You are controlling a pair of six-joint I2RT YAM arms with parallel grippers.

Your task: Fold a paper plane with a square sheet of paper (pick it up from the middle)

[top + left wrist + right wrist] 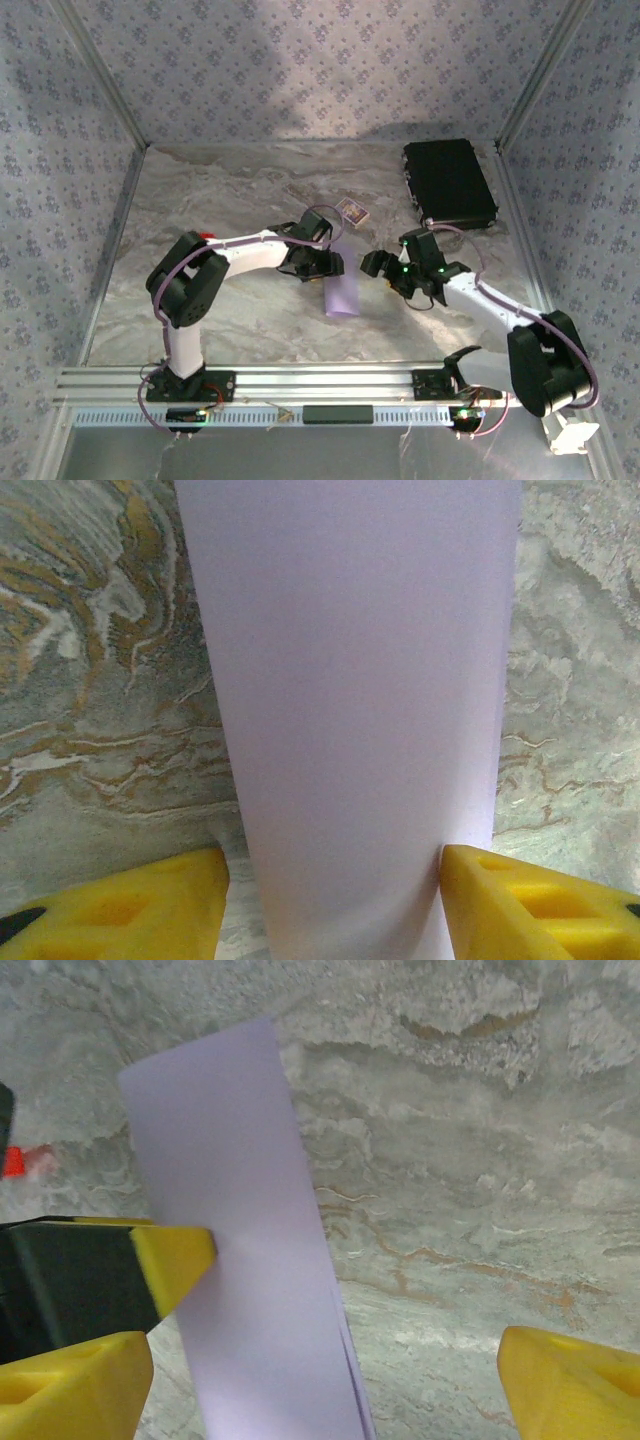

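The square sheet of paper [341, 292], pale lilac, lies folded into a long narrow strip on the marble table [230, 310]. A paper plane is out of view. My left gripper [318, 264] is over the strip's middle. In the left wrist view the strip [350, 700] runs between the yellow fingers [130, 910]: the right one touches its edge and a thin gap shows at the left one. My right gripper [378, 264] is open just right of the strip. In its wrist view the paper [240, 1260] sits by its left finger [80, 1385], with the left arm's fingertip on the paper's edge.
A small patterned card [353, 210] lies just beyond the grippers. A black case [450, 182] sits at the back right. A small red block [208, 236] is beside the left arm. Patterned walls and metal rails close in the table.
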